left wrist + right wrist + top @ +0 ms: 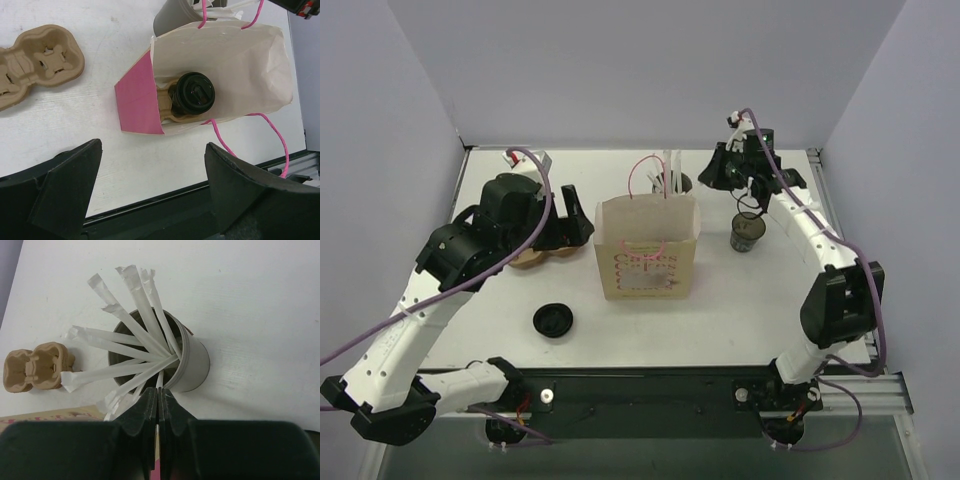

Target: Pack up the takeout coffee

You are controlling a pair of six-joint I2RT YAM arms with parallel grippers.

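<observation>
Dark and short, the takeout coffee [748, 232] stands upright and lidless on the bench [770, 320], toward the far right corner. It sits to the right of the paper bag [647, 255] and apart from it, with the right arm passing just behind it. Neither pincer touches it.

The bag stands open at mid-bench with pink handles and a pink outer side. The left wrist view shows a lidded cup [195, 93] already inside it, seated in a cardboard holder.

Behind the bag, near the far edge, is the grey straw holder [195, 365], with paper-wrapped straws [135, 295] fanning out of it. The right gripper [158, 392] is at the holder's rim with its fingers pressed together, pinching one straw [160, 379] by its end.

Left of the bag, an empty cardboard carrier [40, 65] lies flat on the bench. The left gripper [152, 147] hangs above the bench beside the carrier, its fingers spread wide and holding nothing.

A loose black lid [553, 320] lies flat nearer the front edge, left of the bag.
</observation>
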